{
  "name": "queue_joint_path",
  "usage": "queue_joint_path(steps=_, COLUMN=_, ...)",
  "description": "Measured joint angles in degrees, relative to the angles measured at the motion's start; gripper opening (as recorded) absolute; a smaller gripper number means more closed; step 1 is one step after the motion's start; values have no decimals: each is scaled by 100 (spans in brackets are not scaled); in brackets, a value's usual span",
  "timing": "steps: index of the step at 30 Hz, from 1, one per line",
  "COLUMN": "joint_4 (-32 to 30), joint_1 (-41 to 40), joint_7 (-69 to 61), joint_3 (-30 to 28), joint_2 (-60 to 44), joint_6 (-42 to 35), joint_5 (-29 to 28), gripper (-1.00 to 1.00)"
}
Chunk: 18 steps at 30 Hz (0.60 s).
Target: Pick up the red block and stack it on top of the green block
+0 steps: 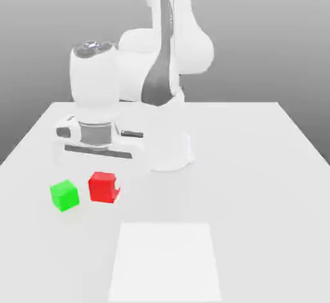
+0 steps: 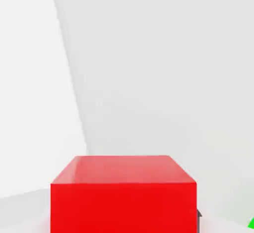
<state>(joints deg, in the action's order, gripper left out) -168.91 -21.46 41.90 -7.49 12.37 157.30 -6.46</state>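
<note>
On the white table [image 1: 258, 160], toward the exterior view's left: red block [image 1: 103, 187], one small plain cube, bright red, matte faces, edges crisp. Pinched between the jaws of the gripper [image 1: 105, 185], whose white fingers blend with the table. Green block [image 1: 64, 195], same size, bright green, sits just beside it on the left, not touching.

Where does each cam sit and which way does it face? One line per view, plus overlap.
Exterior view: off the arm, facing the arm's base across the white table; the arm and gripper show above the red block, with the green block beside it.
Hand view: on the hand, looking along the gripper at the red block close up.
Shared: red block, green block, table.
</note>
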Motion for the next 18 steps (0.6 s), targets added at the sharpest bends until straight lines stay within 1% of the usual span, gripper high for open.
queue_joint_path(steps=14, joint_4=16, joint_1=-1578, joint_7=1385, joint_3=-629, joint_2=347, joint_6=-406, joint_5=-195, gripper=-100)
queue_joint_path(steps=18, joint_4=50, joint_1=-1508, joint_7=1303, joint_3=-753, joint_2=-108, joint_6=5, joint_5=43, gripper=-100)
